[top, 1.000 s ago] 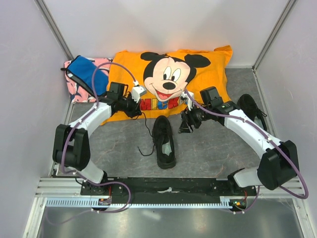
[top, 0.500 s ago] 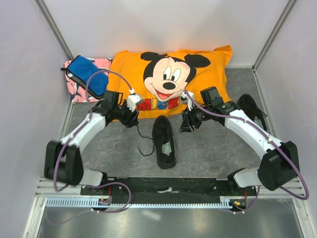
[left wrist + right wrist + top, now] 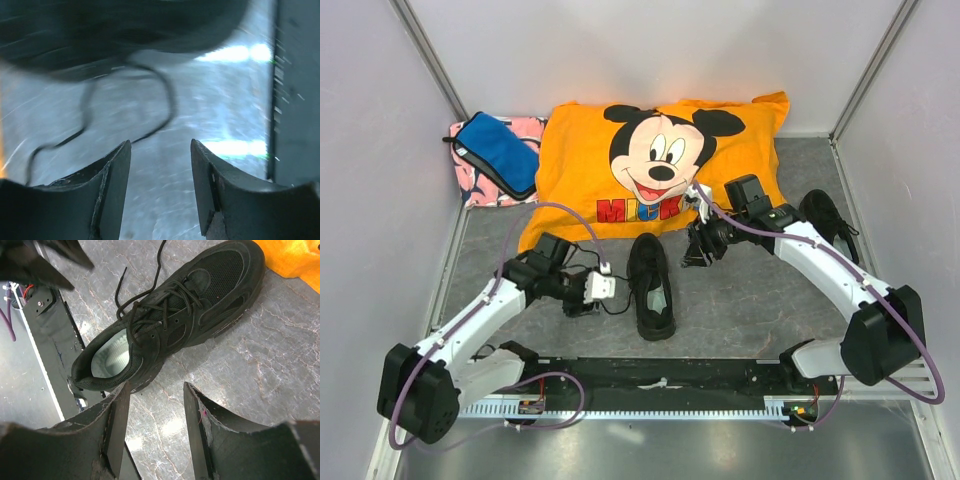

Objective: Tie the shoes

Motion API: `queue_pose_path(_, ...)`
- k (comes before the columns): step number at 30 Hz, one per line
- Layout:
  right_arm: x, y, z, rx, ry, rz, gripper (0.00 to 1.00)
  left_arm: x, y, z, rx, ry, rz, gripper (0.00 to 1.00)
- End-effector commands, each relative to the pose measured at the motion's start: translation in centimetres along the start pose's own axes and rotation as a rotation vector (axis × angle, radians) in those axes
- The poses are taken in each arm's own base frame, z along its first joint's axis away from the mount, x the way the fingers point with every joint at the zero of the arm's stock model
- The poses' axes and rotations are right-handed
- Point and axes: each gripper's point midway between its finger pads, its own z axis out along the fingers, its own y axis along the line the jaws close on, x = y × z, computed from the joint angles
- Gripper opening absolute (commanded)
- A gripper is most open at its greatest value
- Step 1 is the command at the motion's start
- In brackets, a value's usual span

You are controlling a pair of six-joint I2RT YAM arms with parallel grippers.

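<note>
Black shoe [image 3: 651, 288] lay at centre of frame on grey surface [image 3: 740, 310], toe toward orange pillow [image 3: 580, 160]. Second shoe [image 3: 826, 213] at right edge, partly behind right arm. Laces not tied.

Left fingers [image 3: 107, 200] spread, holding nothing, low beside left flank of shoe; loose lace [image 3: 167, 100] curled just ahead of tips. Right fingers [image 3: 112, 430] also spread, empty, hovering apart from shoe.

Judgement: lace thin, limp, light, probably slippery. Best pinched near free end, not at eyelets. Shoe looked light, might slide when lace pulled.

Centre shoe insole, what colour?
Pale grey insole, inside the black shoe; right wrist view shows it best.
</note>
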Motion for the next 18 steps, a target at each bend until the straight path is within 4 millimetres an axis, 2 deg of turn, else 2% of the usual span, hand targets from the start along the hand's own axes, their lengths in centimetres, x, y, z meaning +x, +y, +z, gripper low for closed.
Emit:
queue_pose_path(1,-0.5,1.0,-0.9,-0.018,-0.035,-0.057,0.55,1.1,-0.7,1.4,0.067,0.052,0.233,0.58)
queue_pose_path(7,0.2,1.5,-1.2,-0.036,-0.009,-0.083,0.56,2.6,0.3,3.0,0.139,0.107,0.354,0.56)
queue_pose_path(18,0.1,1.9,-1.7,-0.055,-0.006,-0.153,0.61,3.4,3.2,5.1,0.189,0.157,0.443,0.53)
